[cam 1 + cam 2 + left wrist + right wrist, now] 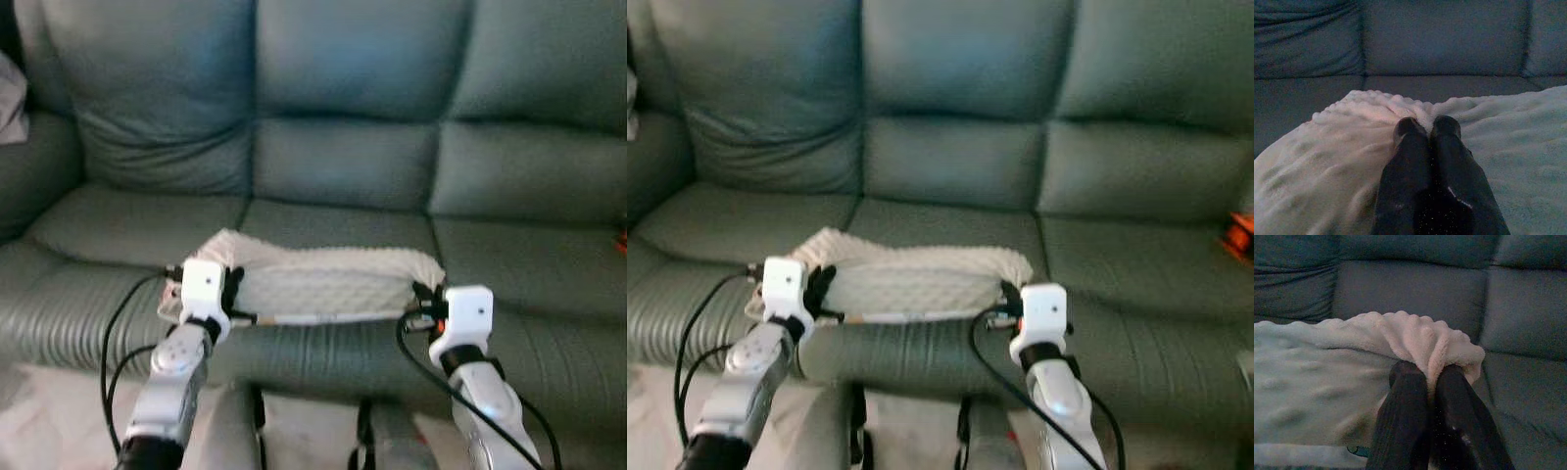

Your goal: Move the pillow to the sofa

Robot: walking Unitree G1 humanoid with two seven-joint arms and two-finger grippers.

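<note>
A white bumpy-textured pillow [313, 279] is held between my two arms over the front of the grey-green sofa's [343, 157] middle seat. My left gripper [233, 286] grips the pillow's left end; in the left wrist view its black fingers [1410, 147] are pressed together on the fleece [1342, 147]. My right gripper [423, 299] holds the right end, and a fold of the pillow [1425, 345] is pinched between its fingers [1405, 387]. The pillow's underside hangs just above or on the seat cushion; I cannot tell which.
The sofa has three seat cushions and tall back cushions. A pale cloth [12, 98] lies on the left armrest. A small orange thing [1239, 235] sits at the far right of the seat. Light floor [49, 421] shows below the sofa front.
</note>
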